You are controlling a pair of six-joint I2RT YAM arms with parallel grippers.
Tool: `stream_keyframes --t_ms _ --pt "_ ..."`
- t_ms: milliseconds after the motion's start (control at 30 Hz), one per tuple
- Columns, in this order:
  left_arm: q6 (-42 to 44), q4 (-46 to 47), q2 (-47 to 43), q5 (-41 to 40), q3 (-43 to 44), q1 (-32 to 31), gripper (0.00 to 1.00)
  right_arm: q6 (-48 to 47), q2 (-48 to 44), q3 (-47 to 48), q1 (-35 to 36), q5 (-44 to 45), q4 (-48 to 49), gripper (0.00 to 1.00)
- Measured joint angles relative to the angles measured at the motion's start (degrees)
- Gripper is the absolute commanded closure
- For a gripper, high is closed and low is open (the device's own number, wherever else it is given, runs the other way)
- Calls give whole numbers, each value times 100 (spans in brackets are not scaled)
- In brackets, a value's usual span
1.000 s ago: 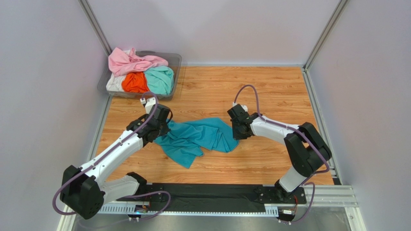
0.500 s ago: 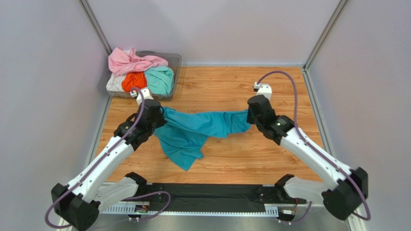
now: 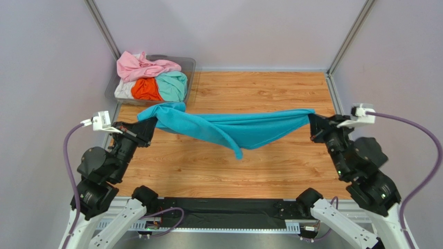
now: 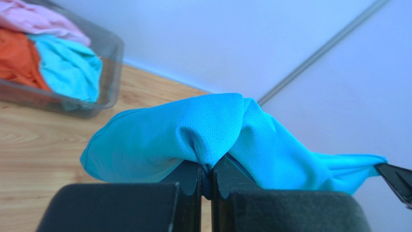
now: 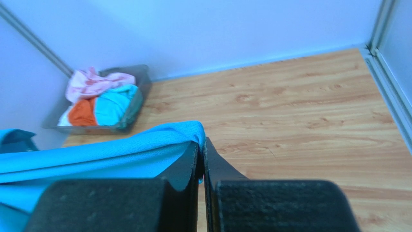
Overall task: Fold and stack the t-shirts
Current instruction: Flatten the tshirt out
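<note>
The teal-blue t-shirt hangs stretched in the air between my two grippers, sagging in the middle above the wooden table. My left gripper is shut on its left end, seen bunched over the jaws in the left wrist view. My right gripper is shut on its right end, seen in the right wrist view. Pink, orange, mint green and white t-shirts lie crumpled in the clear tub at the back left.
The tub also shows in the left wrist view and the right wrist view. Grey walls and metal rails close in the table on three sides. A black strip runs along the near edge between the arm bases.
Both grippers have lifted and pulled apart, left going left and right going right. The teal-blue t-shirt has risen off the table and stretched out between them.
</note>
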Motion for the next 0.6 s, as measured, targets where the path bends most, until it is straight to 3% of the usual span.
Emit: stream_keyframes --t_ms 333,600 --pt "-63 35 -551 1108 278 -4 100 55 -868 721 0 -1029 -516 100" --pt "-260 -39 -739 1346 348 -4 100 273 -1060 752 0 -1145 -973 100"
